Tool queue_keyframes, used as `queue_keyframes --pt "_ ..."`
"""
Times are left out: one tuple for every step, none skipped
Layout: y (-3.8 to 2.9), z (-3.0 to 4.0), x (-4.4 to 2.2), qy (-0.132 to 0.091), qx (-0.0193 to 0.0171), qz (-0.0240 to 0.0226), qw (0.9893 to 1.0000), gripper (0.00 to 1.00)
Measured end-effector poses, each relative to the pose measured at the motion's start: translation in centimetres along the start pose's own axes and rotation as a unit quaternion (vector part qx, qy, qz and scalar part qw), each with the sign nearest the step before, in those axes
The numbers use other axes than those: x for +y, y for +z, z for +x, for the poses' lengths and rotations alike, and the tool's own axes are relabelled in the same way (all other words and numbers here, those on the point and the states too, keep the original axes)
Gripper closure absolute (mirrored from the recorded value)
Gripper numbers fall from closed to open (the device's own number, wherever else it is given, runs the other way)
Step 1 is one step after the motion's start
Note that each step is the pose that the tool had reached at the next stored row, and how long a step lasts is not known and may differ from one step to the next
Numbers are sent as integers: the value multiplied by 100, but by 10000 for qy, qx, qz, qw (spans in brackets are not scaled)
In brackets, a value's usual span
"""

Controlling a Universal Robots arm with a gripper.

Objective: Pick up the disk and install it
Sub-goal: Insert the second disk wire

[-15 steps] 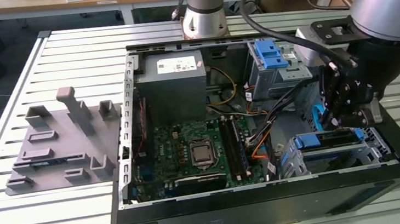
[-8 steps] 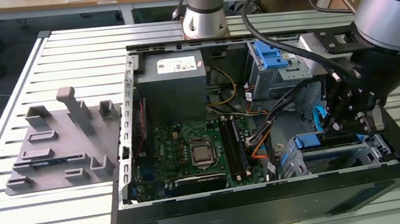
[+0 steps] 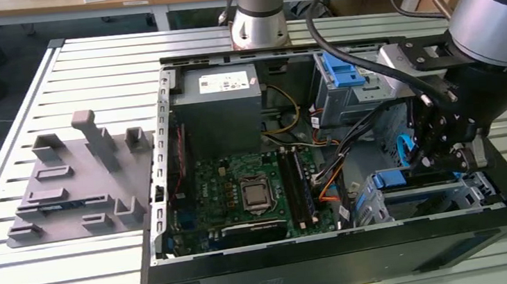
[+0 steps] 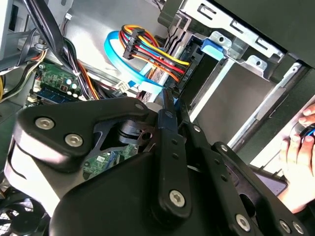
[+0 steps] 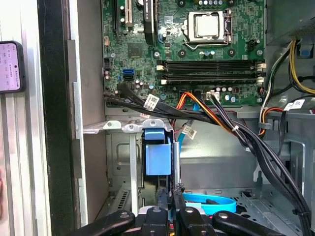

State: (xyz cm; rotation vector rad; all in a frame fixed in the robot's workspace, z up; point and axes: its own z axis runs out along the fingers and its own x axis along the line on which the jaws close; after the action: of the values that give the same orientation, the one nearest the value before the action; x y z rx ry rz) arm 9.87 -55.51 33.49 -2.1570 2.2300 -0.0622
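Grey holder (image 3: 76, 180): lying on the slatted surface (image 3: 7, 103) at the exterior view's left, well apart from the work.
Computer case (image 3: 340, 263): lying open in the middle of the frame, with its near black wall running along the bottom.
Power supply (image 3: 219, 96): sitting at the upper middle, clear of the arm.
Circuit board (image 3: 249, 188): lying in the centre of the case, beside the working corner.
Cables (image 3: 337, 144): a black bundle and an orange-and-red one are crossing just above the cage (image 3: 468, 198) and crowding the way in.
Disk (image 3: 390, 179): standing on edge in the cage at the lower right, with its blue bracket (image 5: 157, 155) facing the arm.
Gripper (image 3: 451, 161): hanging just over the disk at the exterior view's right. The jaws are looking drawn together, with nothing showing between them in the first wrist view (image 5: 170, 189).
Doing it well: judging by this, the disk is needing a straight push along the cage rails, without tilt, while the tips are keeping off the cables.
Hand (image 4: 298, 162): a person's hand is resting outside the case wall, in the second wrist view.
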Motion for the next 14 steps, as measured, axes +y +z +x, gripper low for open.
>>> queue_keyframes --pt "3 1 0 0 0 0 10000 84" --pt "6 1 0 0 1 0 10000 84" --pt "8 2 0 0 1 0 10000 84" --pt "10 2 0 0 1 0 10000 84" --pt "12 3 0 0 1 0 10000 84" --pt "14 2 0 0 0 0 10000 84" --pt "17 2 0 0 -1 0 10000 84" --pt "17 3 0 0 -1 0 10000 84" --pt "19 2 -1 0 0 0 10000 84" --pt "21 2 -1 0 -1 0 10000 84" --pt "26 2 0 0 -2 0 10000 84" --pt "31 2 0 0 -2 0 10000 84" --pt "37 3 0 0 -1 0 10000 84" --pt "43 2 1 0 -2 0 10000 84"
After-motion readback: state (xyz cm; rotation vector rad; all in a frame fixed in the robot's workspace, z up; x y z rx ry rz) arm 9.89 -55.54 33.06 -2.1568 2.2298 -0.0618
